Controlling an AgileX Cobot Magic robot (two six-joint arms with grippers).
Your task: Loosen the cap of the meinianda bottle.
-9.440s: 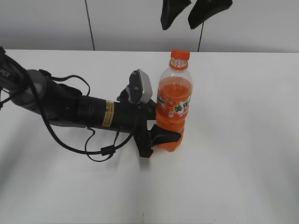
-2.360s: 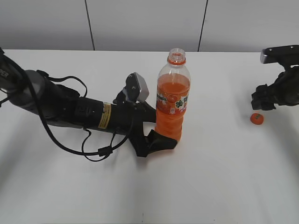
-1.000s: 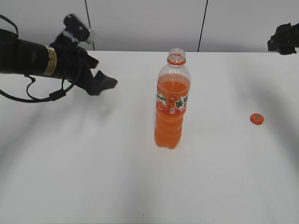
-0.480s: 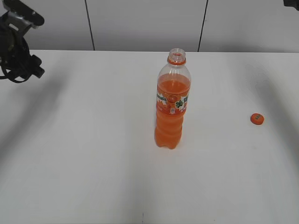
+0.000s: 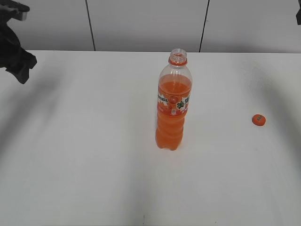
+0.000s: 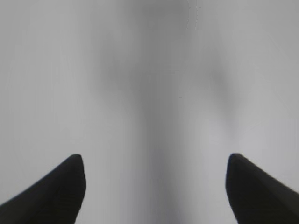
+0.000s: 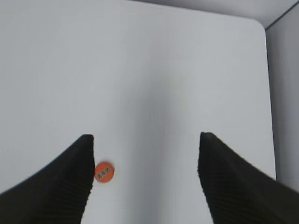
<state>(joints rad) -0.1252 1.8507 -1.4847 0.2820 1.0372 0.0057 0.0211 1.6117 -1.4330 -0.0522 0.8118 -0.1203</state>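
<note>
The meinianda bottle (image 5: 173, 101) stands upright mid-table, nearly full of orange drink, its neck (image 5: 178, 56) open with no cap on it. The small orange cap (image 5: 258, 119) lies flat on the table far to its right. In the right wrist view the cap (image 7: 103, 172) lies on the table well below, showing just beside the left finger. My right gripper (image 7: 145, 137) is open and empty, high above the table. My left gripper (image 6: 154, 161) is open over bare white table, nothing between its fingers. The left arm (image 5: 14, 47) hangs at the far left edge.
The white table (image 5: 94, 155) spreads all round the bottle. Its rounded far corner and edge (image 7: 264, 28) show in the right wrist view. A grey panelled wall (image 5: 141, 23) runs behind. A sliver of the right arm (image 5: 298, 16) shows at the top right corner.
Both arms have pulled away from the bottle, the left to the far left edge, the right nearly out at the top right. The bottle has barely moved, but the cap has gone from its neck to the table.
</note>
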